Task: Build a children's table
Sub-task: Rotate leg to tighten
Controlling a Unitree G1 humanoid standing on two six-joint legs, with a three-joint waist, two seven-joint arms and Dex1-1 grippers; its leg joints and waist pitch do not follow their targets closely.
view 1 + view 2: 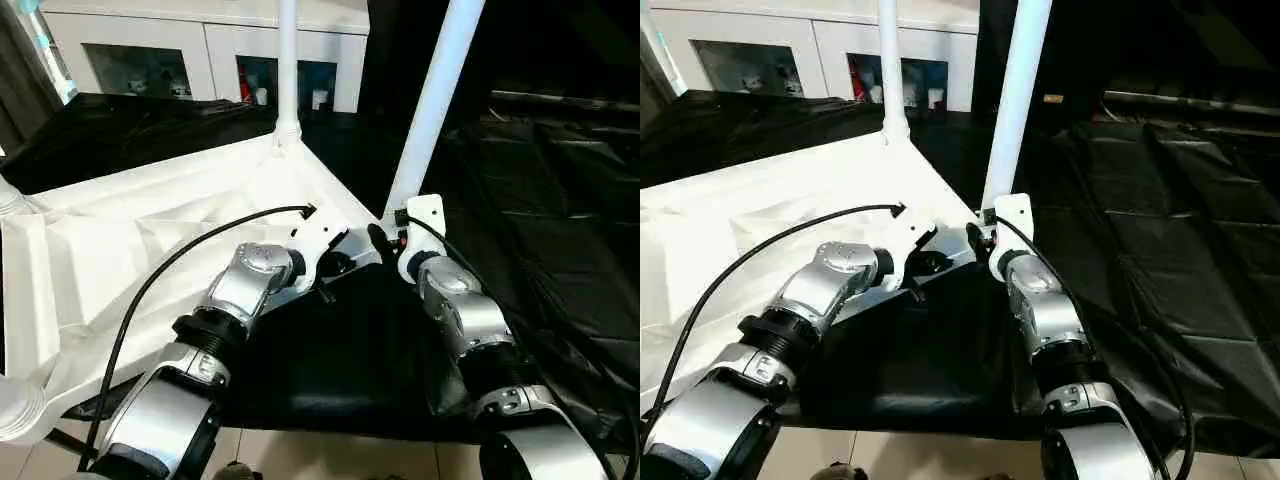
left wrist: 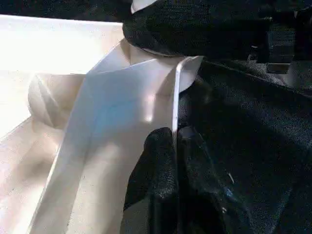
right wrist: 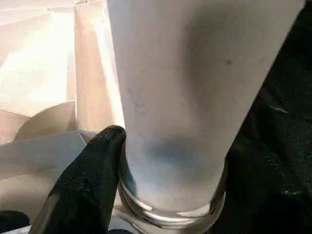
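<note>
Tabletop [image 1: 150, 230] rim between left fingers [image 2: 161, 165]

Both forearms are polished silver metal, built of rounded, cylinder-like segments joined by black ribbed collars. The left forearm [image 1: 195, 360] ends in a domed silver wrist joint with a round cap, then a white plastic camera housing [image 1: 318, 240]. A thin black cable [image 1: 170, 270] arcs from that housing back along the arm. The right forearm [image 1: 470, 320] has the same silver shells, a black band, small screws near its lower collar and a white wrist housing [image 1: 425, 215] with its own black cable. The fingers [image 3: 87, 180] are matte black with a fine, fabric-like texture.
</note>
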